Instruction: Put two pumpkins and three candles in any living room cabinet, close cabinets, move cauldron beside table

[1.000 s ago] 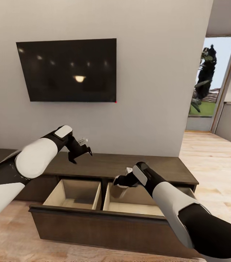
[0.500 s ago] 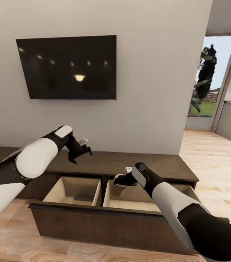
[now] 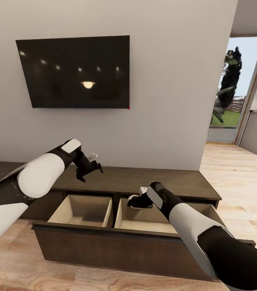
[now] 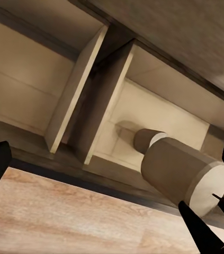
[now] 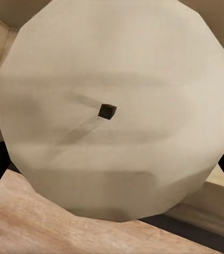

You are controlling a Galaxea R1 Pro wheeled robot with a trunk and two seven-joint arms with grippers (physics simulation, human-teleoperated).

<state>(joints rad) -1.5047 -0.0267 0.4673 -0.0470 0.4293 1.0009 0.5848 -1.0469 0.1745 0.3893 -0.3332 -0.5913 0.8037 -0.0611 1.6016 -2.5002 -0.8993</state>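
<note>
The right gripper [image 3: 138, 201] is clamped on a candle [image 5: 117, 111], holding it above the right-hand compartment of the cabinet's [image 3: 144, 184] pulled-out drawer [image 3: 120, 242], near that compartment's back-left corner. In the right wrist view the candle's pale round end and small dark wick face the camera, with black fingers at both sides. The left gripper [image 3: 90, 166] hangs over the cabinet top near its front edge, and it is open and empty, with nothing between its dark fingertips and the open drawer beyond. The main risk, as I judge it, is letting go too high or too close to the divider [image 3: 113, 214]: a short cylinder that lands on its side could roll, or clip the divider's edge and bounce over the drawer front onto the wood floor [image 3: 241, 182]. Lowering the right arm carelessly could also knock the drawer's rim. No brand, label or writing can be read anywhere; the wall television [image 3: 73, 72] is dark, showing only lamp reflections.
</note>
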